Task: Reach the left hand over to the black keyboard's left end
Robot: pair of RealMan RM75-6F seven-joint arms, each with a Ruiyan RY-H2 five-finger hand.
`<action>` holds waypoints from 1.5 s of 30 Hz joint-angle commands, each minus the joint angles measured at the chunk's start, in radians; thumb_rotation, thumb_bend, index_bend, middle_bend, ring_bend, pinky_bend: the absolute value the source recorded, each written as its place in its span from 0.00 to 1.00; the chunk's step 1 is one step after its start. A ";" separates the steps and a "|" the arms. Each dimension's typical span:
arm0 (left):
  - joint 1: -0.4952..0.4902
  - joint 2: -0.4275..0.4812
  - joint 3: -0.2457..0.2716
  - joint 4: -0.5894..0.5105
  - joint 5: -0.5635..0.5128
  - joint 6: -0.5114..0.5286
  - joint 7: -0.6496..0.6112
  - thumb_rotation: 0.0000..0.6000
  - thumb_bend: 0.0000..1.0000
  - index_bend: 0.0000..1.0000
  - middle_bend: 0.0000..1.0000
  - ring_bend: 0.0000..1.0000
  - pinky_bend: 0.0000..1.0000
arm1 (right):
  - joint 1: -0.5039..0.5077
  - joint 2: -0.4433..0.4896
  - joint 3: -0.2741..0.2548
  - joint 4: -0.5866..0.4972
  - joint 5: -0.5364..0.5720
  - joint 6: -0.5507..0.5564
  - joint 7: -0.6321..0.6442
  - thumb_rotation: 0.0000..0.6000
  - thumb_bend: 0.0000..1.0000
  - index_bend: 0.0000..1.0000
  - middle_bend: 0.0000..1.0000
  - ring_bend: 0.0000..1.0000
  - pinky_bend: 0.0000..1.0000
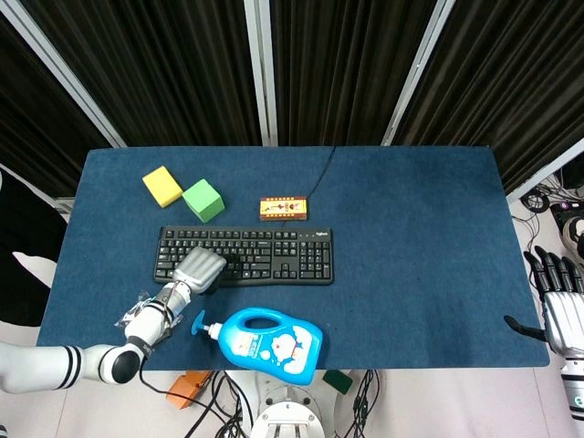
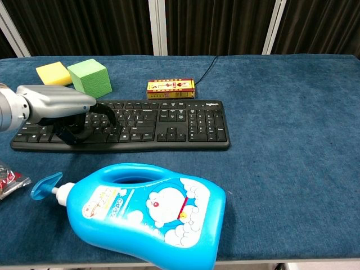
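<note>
- The keyboard [image 1: 245, 255] lies across the middle of the blue table [image 1: 420, 237], its cable running off toward the far edge; its left end sits just in front of the green block [image 1: 203, 200].
- The left hand [image 1: 198, 270] is over the keyboard's left portion, palm down, fingers curled downward to the keys and holding nothing; in the chest view the dark fingers [image 2: 84, 130] appear to touch the key rows.
- Judged from this, the reach is in its last stretch: the hand is on the keyboard but sits a little in from the very end.
- The next move seems to call for a small shift toward the robot's left, keeping low and clear of the blue bottle [image 1: 267, 343] lying just in front.
- Whether the fingers actually press keys cannot be told.
- The right hand [image 1: 558, 306] waits at the table's right edge, fingers spread and empty, partly cut off by the frame.
- A small wrapped item [image 2: 10, 179] near the left forearm is cut off and too unclear to identify.
- The small orange box [image 1: 283, 209] behind the keyboard has print too small to read.
</note>
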 commanded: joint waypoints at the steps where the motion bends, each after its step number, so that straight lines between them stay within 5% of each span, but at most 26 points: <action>1: -0.005 -0.004 0.005 0.000 -0.004 0.003 0.002 1.00 0.63 0.20 0.96 0.96 0.93 | 0.000 0.000 0.000 0.001 0.001 -0.002 0.000 1.00 0.11 0.00 0.01 0.00 0.00; 10: -0.013 0.010 0.010 -0.023 -0.001 0.047 -0.001 1.00 0.62 0.20 0.96 0.96 0.93 | -0.002 0.002 0.002 0.002 0.005 -0.001 0.002 1.00 0.11 0.00 0.01 0.00 0.00; 15: 0.044 0.064 -0.007 -0.077 0.121 0.173 -0.071 1.00 0.59 0.20 0.93 0.93 0.93 | -0.004 0.005 0.003 -0.001 0.005 0.002 0.004 1.00 0.11 0.00 0.01 0.00 0.00; 18: 0.114 0.089 -0.006 -0.080 0.237 0.300 -0.142 1.00 0.52 0.20 0.84 0.84 0.90 | -0.008 0.006 0.004 0.002 0.009 0.005 0.008 1.00 0.11 0.00 0.01 0.00 0.00; 21: 0.197 0.099 0.015 -0.052 0.338 0.422 -0.220 1.00 0.44 0.20 0.64 0.64 0.69 | -0.011 0.004 0.004 0.007 0.012 0.005 0.015 1.00 0.11 0.00 0.01 0.00 0.00; 26: 0.327 0.119 0.055 0.012 0.420 0.569 -0.312 1.00 0.27 0.18 0.26 0.24 0.18 | -0.010 0.005 0.004 0.012 0.011 0.003 0.019 1.00 0.11 0.00 0.01 0.00 0.00; 28: 0.379 0.123 0.065 0.042 0.449 0.627 -0.358 1.00 0.22 0.16 0.19 0.16 0.08 | -0.009 0.006 0.005 0.010 0.007 0.005 0.018 1.00 0.11 0.00 0.01 0.00 0.00; 37: 0.562 0.189 0.119 0.092 0.535 0.775 -0.490 1.00 0.19 0.15 0.15 0.12 0.03 | -0.007 0.004 0.003 -0.002 -0.004 0.006 0.003 1.00 0.11 0.00 0.01 0.00 0.00; 45: 0.654 0.252 0.145 0.064 0.557 0.793 -0.521 1.00 0.19 0.15 0.15 0.12 0.03 | -0.002 0.005 0.002 -0.019 -0.013 0.005 -0.018 1.00 0.11 0.00 0.01 0.00 0.00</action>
